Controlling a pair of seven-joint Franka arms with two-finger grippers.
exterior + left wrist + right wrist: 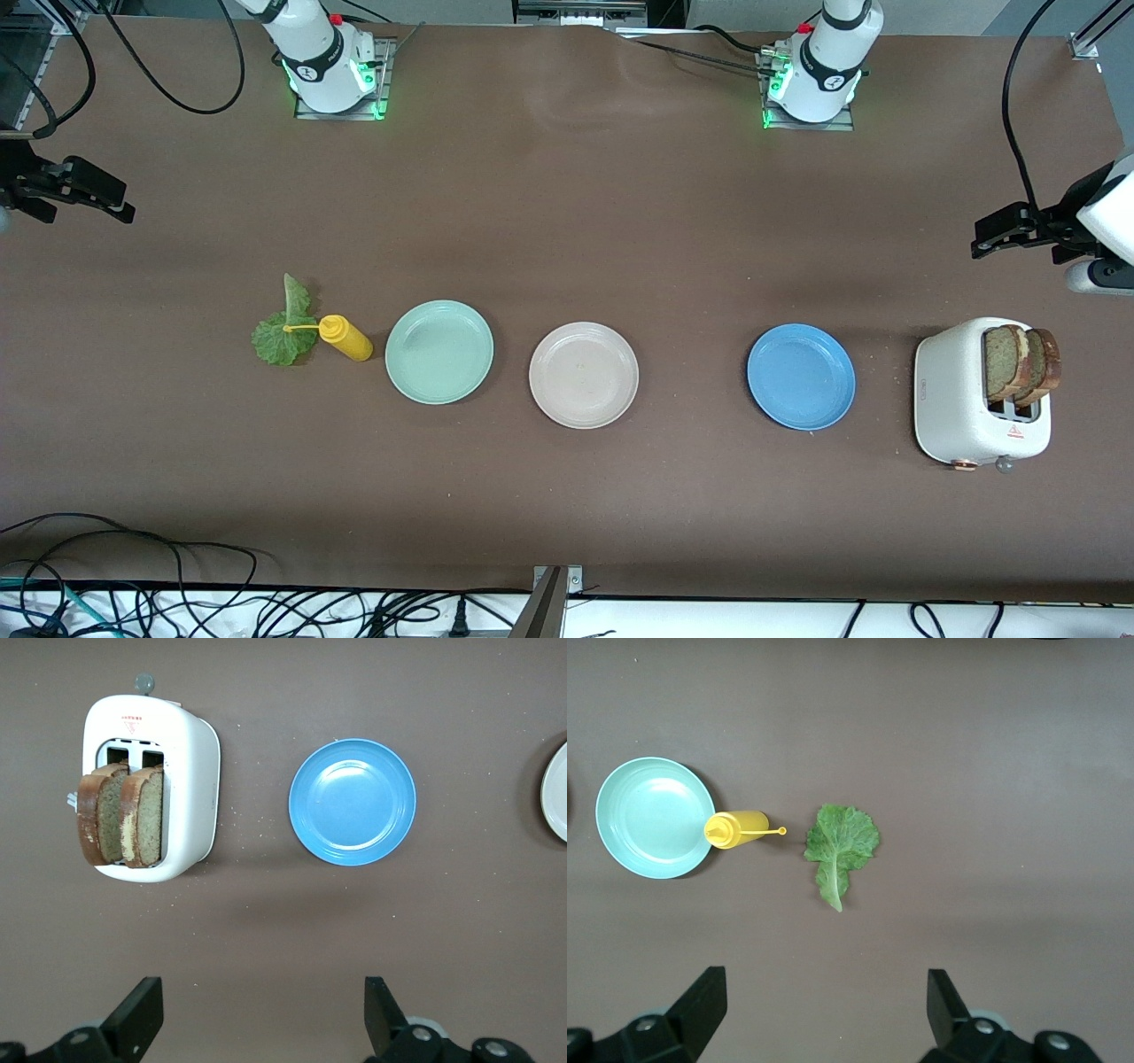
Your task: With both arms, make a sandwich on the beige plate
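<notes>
On the brown table, from the right arm's end to the left arm's end:

Right gripper: up in the air at the edge of the front view, over bare table at the right arm's end; fingers spread wide with nothing between them. The arm waits.

Lettuce leaf: flat on the table, ruffled end nearer the front camera, stalk pointing toward the robots' bases. In the right wrist view it lies apart from the bottle's body.

Yellow squeeze bottle: beside the leaf; its thin cap strap reaches over the leaf in the front view. It stands between the leaf and the mint green plate.

Mint green plate: bare, just beside the bottle.

Beige plate: bare, near the middle of the row, between the mint green and blue plates, touching neither. No bread or lettuce on it yet.

Blue plate: bare, well apart from the beige plate, with a few crumbs on the table near it.

White toaster: at the left arm's end of the row; two brown bread slices stand upright in its slots, sticking out of the top.

Left gripper: in the air over the table at the left arm's end, above the toaster's end of the row; fingers released, wide apart, holding nothing. This arm is moving slowly.
</notes>
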